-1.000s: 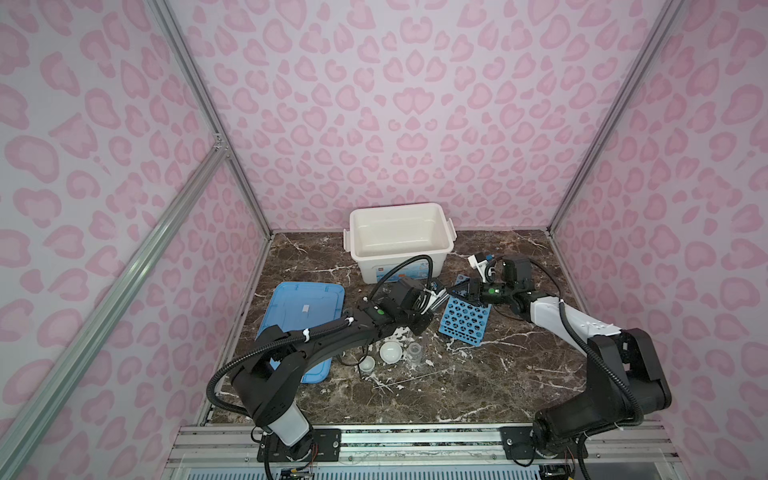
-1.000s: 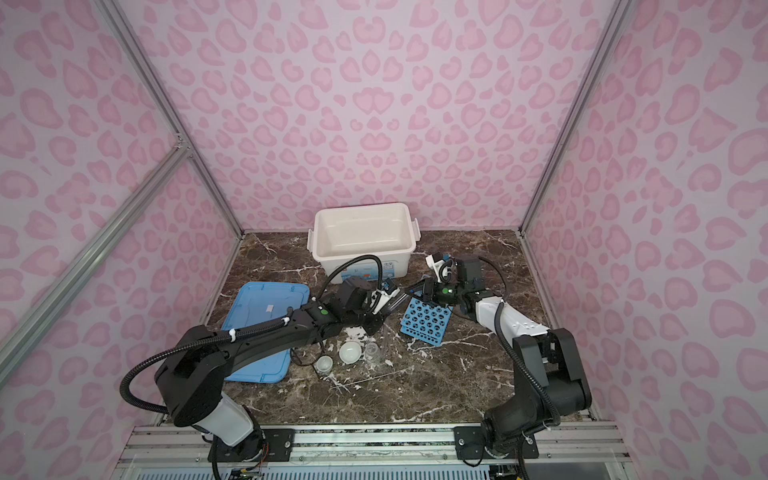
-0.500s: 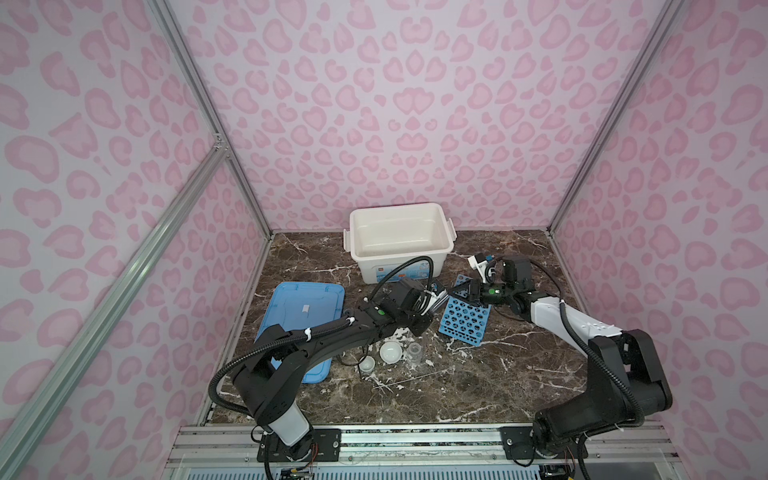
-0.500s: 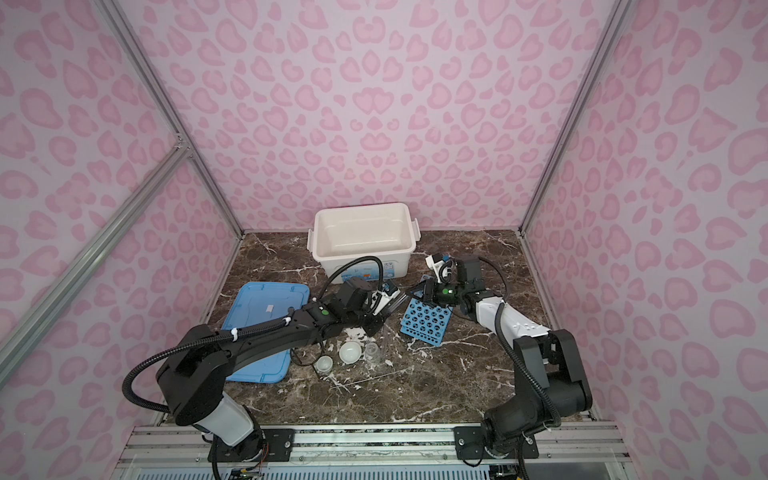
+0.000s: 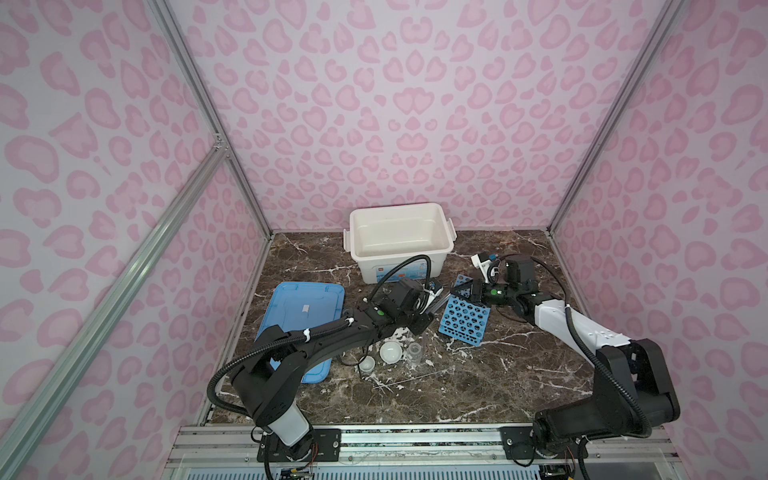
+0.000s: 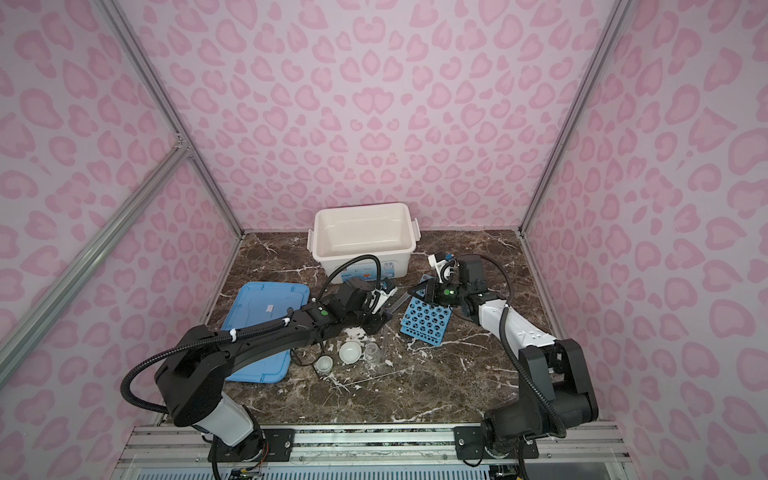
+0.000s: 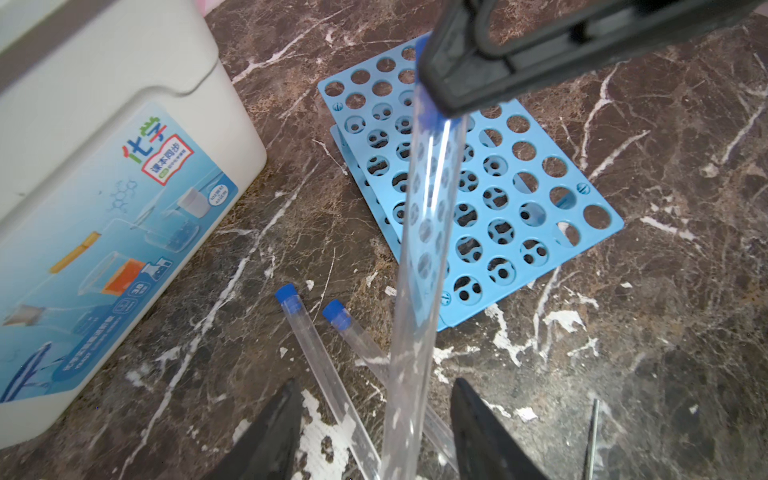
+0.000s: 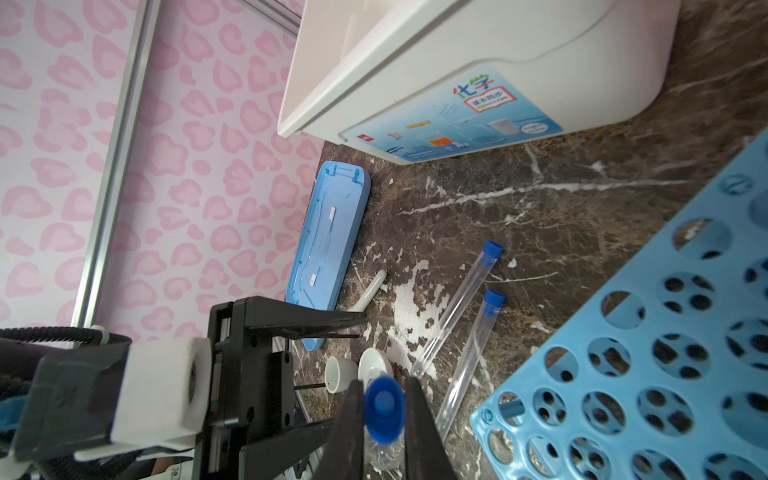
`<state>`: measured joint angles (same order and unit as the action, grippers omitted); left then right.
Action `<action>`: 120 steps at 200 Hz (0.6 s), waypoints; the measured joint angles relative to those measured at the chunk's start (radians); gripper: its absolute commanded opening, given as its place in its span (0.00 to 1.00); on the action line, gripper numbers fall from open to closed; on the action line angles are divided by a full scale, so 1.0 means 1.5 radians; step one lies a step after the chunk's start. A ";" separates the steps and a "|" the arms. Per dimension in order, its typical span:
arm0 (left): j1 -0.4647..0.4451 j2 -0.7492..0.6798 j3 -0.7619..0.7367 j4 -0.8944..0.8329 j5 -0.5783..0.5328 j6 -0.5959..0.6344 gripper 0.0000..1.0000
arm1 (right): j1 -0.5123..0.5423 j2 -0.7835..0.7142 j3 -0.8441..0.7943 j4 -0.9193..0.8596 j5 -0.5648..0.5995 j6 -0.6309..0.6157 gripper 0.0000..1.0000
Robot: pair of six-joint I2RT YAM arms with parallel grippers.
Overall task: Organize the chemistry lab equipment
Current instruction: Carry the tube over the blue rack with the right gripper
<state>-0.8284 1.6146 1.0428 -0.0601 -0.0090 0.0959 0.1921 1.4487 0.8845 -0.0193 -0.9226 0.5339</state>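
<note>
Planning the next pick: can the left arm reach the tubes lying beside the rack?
Probably yes: the open left fingers hover above the lying tubes, though the tube held by the right fingers hangs between them.

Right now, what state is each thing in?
Left end effector: open, straddling the held tube.
Right end effector: shut on the held tube's cap.
Held tube: capped, off the table, slanted.
Loose tubes: capped, lying on the table.
Blue rack: holes empty.
Storage box: open, empty.
Blue lid: off, lying flat.
White cup: upright, empty.
White dish: upright, empty.
</note>
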 measured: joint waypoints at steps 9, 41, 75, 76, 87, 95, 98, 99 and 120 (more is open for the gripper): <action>0.001 -0.009 -0.010 0.009 -0.013 -0.009 0.66 | -0.002 -0.014 0.009 -0.018 0.024 -0.012 0.13; 0.017 -0.046 -0.043 0.025 -0.053 -0.042 0.69 | -0.003 -0.080 0.054 -0.087 0.140 -0.068 0.12; 0.049 -0.069 -0.060 0.031 -0.079 -0.092 0.71 | 0.021 -0.136 0.095 -0.165 0.291 -0.132 0.12; 0.050 -0.070 -0.060 0.031 -0.080 -0.093 0.71 | 0.022 -0.137 0.096 -0.166 0.294 -0.133 0.12; 0.056 -0.071 -0.060 0.031 -0.086 -0.108 0.71 | 0.044 -0.150 0.106 -0.185 0.351 -0.156 0.12; 0.059 -0.071 -0.060 0.031 -0.086 -0.120 0.71 | 0.064 -0.159 0.110 -0.193 0.394 -0.173 0.12; 0.060 -0.071 -0.060 0.031 -0.087 -0.122 0.71 | 0.072 -0.162 0.110 -0.195 0.410 -0.180 0.12; 0.060 -0.071 -0.059 0.030 -0.087 -0.124 0.71 | 0.074 -0.162 0.110 -0.195 0.413 -0.181 0.12; 0.064 -0.059 -0.043 0.015 -0.092 -0.143 0.71 | 0.115 -0.170 0.110 -0.210 0.505 -0.217 0.11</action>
<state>-0.7326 1.5257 0.9783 -0.0372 -0.1463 -0.1192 0.3649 1.1938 1.0496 -0.3347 -0.1658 0.2089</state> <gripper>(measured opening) 0.708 0.139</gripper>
